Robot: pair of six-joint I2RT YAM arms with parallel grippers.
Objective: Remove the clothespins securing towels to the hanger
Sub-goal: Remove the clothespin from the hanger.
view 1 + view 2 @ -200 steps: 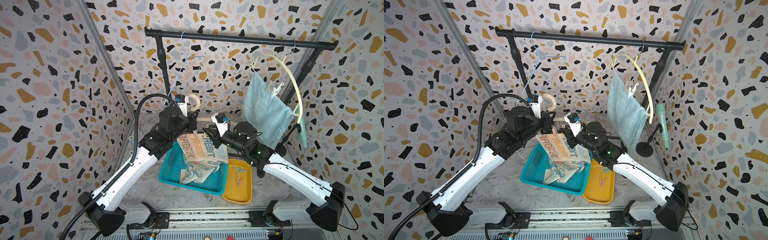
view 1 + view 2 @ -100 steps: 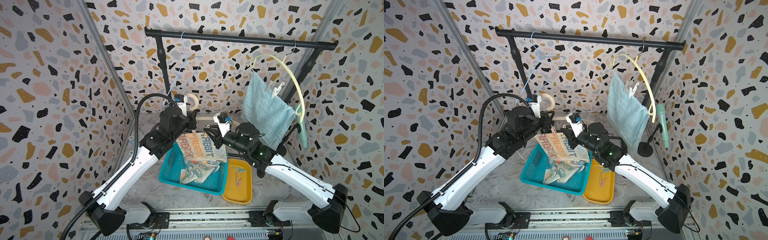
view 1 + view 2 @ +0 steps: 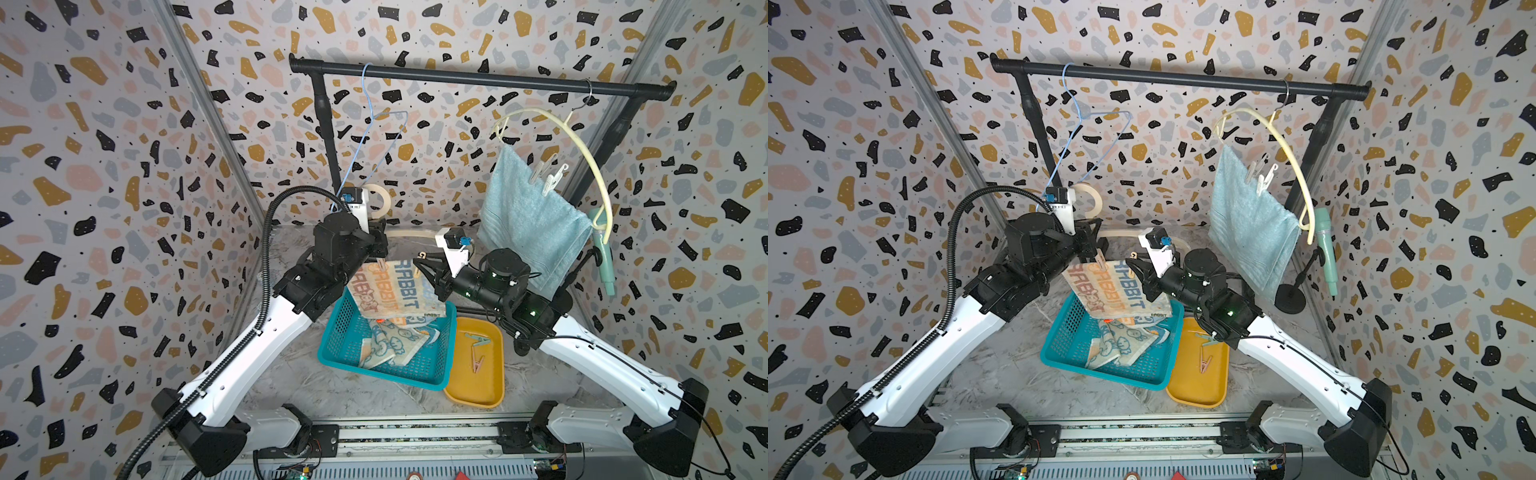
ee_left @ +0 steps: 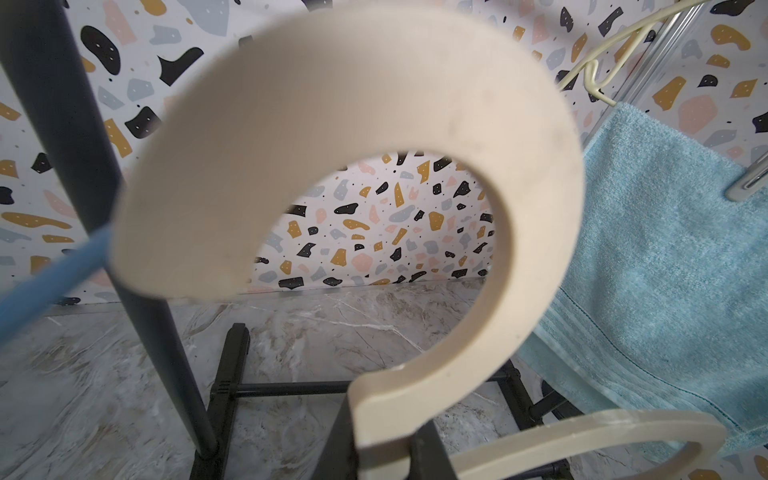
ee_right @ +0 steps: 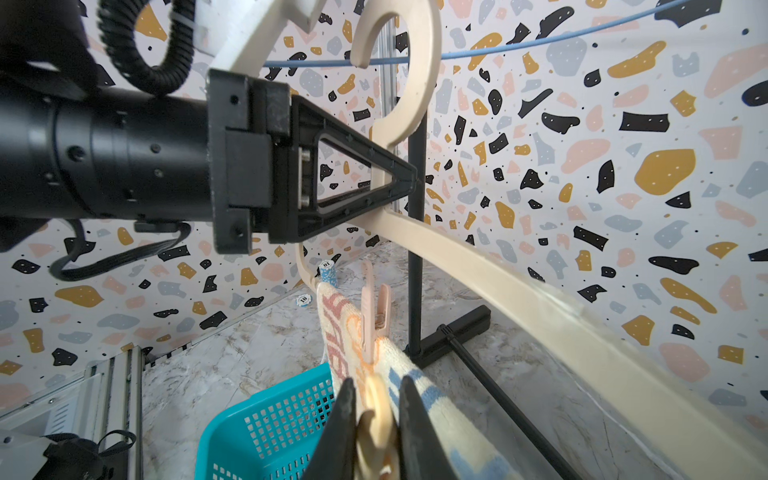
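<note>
Right fingers [image 5: 340, 428] pinch pale-orange clothespin [image 5: 376, 411] on striped RABBIT towel [image 5: 436, 411]; left fingers [image 5: 357, 145] clamp cream hanger [image 5: 498, 282].

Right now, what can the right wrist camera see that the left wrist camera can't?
Only the right wrist view shows the striped towel, its pink clothespin, the teal basket and the right gripper pinching a pale clothespin. Only the left wrist view shows the light-blue towel. Both show the cream hanger clamped by the left gripper, the black stand and the blue wire hanger.

White links [image 3: 249, 361], black joints [image 3: 336, 241], ribbed cable [image 3: 264, 266]
</note>
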